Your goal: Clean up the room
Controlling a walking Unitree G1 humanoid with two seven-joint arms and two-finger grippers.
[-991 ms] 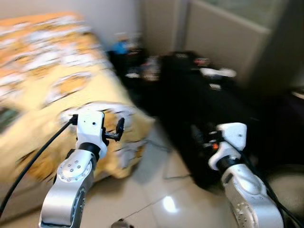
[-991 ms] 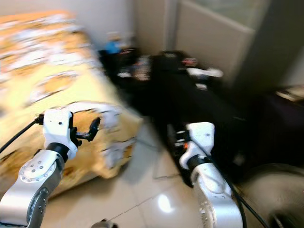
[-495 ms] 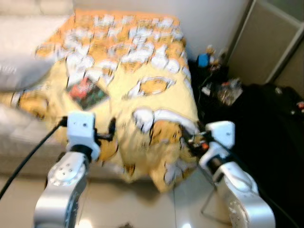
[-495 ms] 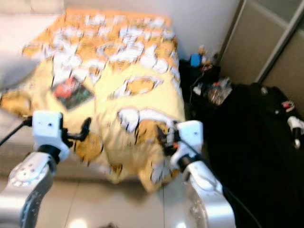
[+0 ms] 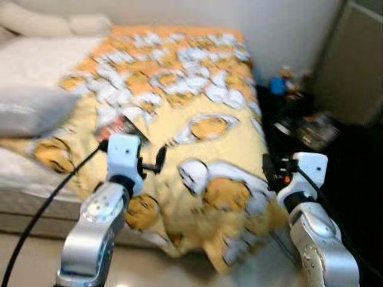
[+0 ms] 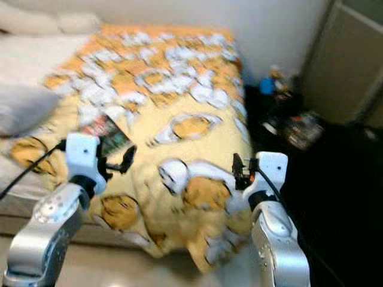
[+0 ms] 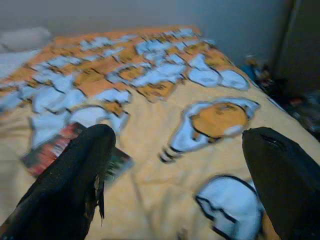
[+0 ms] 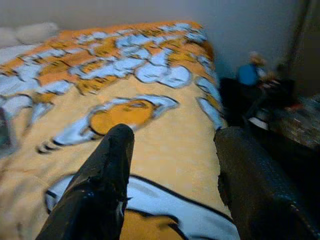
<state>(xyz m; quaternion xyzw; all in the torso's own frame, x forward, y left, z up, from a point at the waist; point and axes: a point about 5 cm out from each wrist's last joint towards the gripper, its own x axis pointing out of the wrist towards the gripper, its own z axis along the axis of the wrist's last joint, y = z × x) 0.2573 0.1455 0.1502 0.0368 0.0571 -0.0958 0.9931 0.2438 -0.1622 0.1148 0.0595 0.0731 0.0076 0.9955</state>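
a flat red and dark booklet or packet (image 5: pixel 119 127) lies on the bed (image 5: pixel 36 173), on the yellow-orange blanket (image 5: pixel 197 107) printed with white and orange cartoon shapes; in the left wrist view the same item (image 7: pixel 55 147) sits on the blanket beyond the left finger, partly hidden by it, and its print is too blurred to read. the blanket covers most of the bed and hangs over the foot end toward the pale tiled floor (image 5: pixel 24 263). on the robot's left side of the bed lie a grey-white pillow (image 5: pixel 30 110) and white sheet, with more pale pillows (image 5: pixel 54 24) by the wall. the left pincer (image 7: pixel 175 165) is raised in front of the near edge of the bed, its two black fingers (image 7: pixel 80 175) spread wide apart with nothing between them. the right pincer (image 8: pixel 172 160) is raised near the hanging corner of the blanket, its fingers (image 8: pixel 112 165) likewise parted and holding nothing. to the robot's right of the bed, against the wall, is a dark low surface with blurred clutter (image 5: pixel 305 122), including something blue (image 5: pixel 277 85), beside a grey-beige panel (image 5: pixel 350 66). both head views are motion-blurred.
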